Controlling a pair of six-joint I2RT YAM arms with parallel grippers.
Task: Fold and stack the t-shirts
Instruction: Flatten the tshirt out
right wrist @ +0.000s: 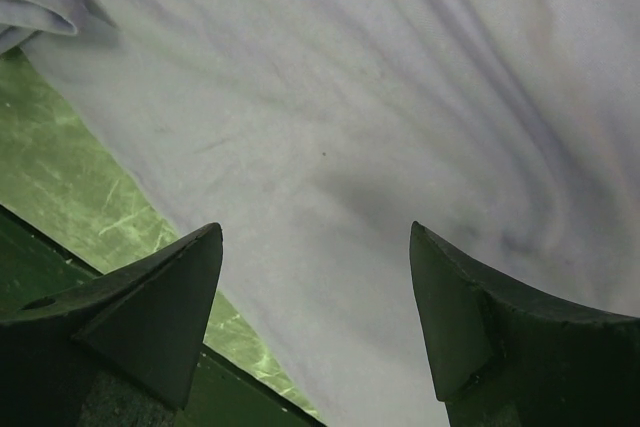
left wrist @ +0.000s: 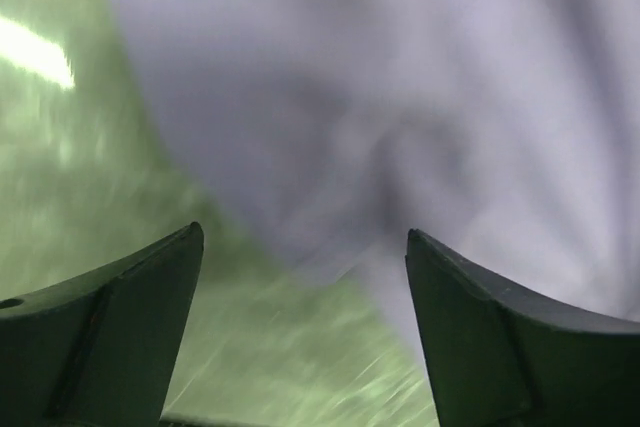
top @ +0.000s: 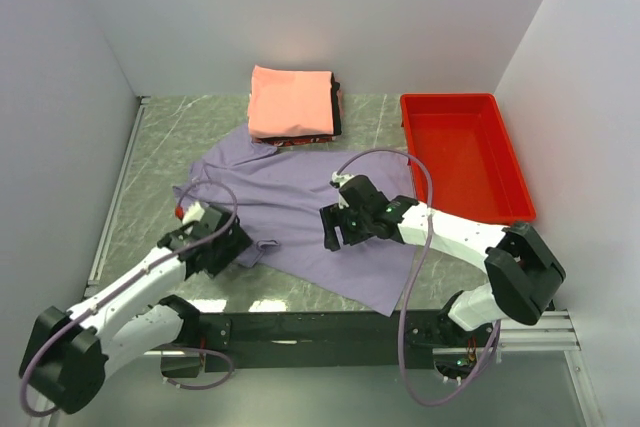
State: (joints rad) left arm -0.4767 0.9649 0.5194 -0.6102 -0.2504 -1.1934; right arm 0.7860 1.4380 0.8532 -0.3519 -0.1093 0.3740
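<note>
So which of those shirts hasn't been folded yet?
The lavender-purple t-shirt, lying spread out in one loose, wrinkled layer. The others are neat folded rectangles stacked behind it, with the salmon-pink one on top.

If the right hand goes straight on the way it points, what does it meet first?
Probably the lavender t-shirt: it fills the space ahead of the right hand, though depth is unclear.

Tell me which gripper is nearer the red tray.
Right. The right gripper is over the middle of the purple shirt, toward the tray; the left gripper is at the shirt's opposite edge.
</note>
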